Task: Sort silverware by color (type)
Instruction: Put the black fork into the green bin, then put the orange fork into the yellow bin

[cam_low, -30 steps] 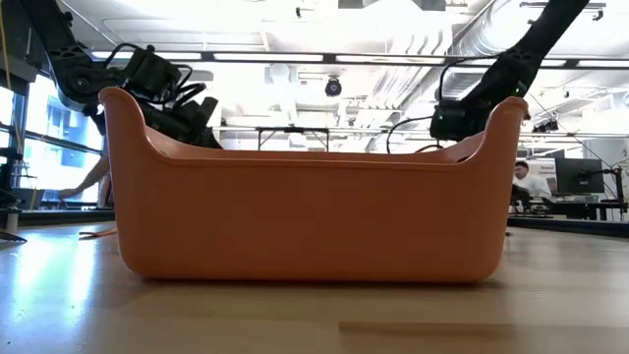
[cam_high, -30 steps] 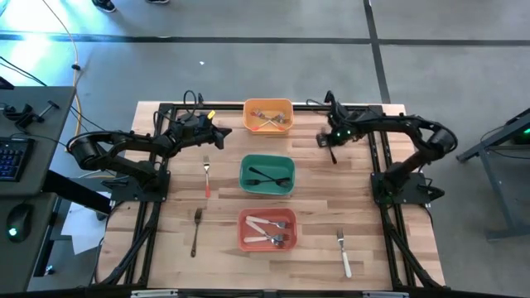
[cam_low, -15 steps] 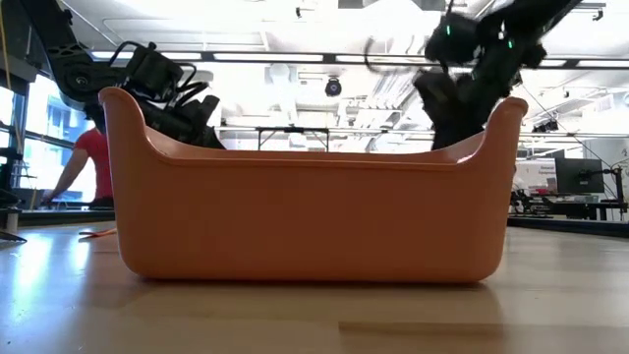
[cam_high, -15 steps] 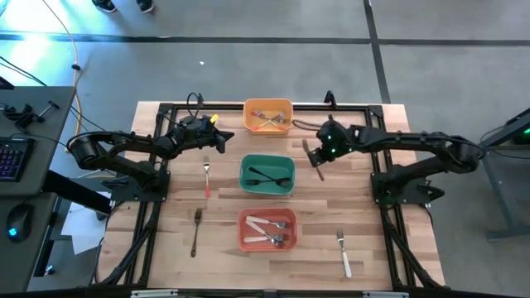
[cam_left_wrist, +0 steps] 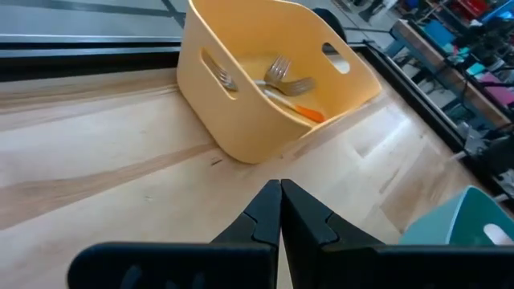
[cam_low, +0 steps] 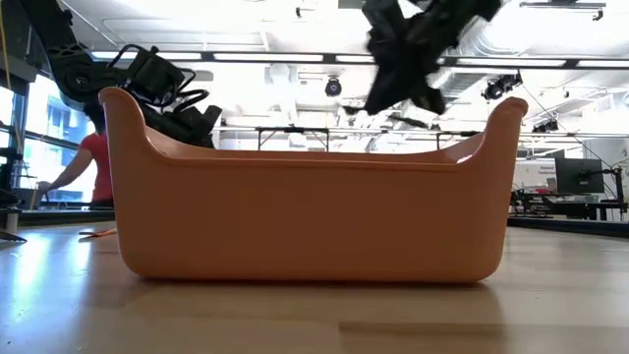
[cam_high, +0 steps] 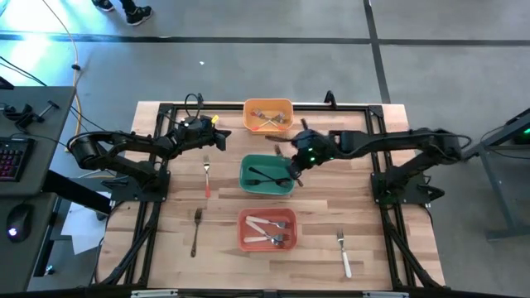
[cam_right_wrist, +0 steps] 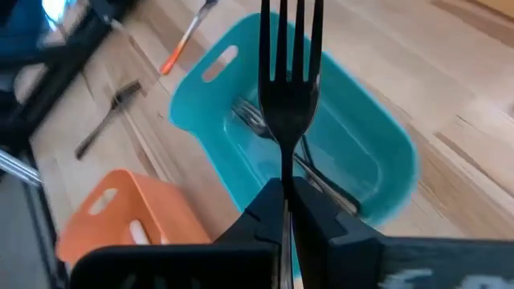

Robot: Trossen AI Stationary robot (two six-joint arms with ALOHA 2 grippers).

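Right tool, black fork now over green bin

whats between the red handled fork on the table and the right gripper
In the high view, the green bin sits between the red-handled fork and the right gripper, which holds a black fork.

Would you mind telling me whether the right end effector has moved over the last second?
Yes. The right end effector, holding a black fork, swung from near the table's right rear toward the middle, now above the green bin.

A matt black fork sits over a smooth, slightly glossy teal plastic bin, on a pale butcher-block wooden bench with a low sheen.
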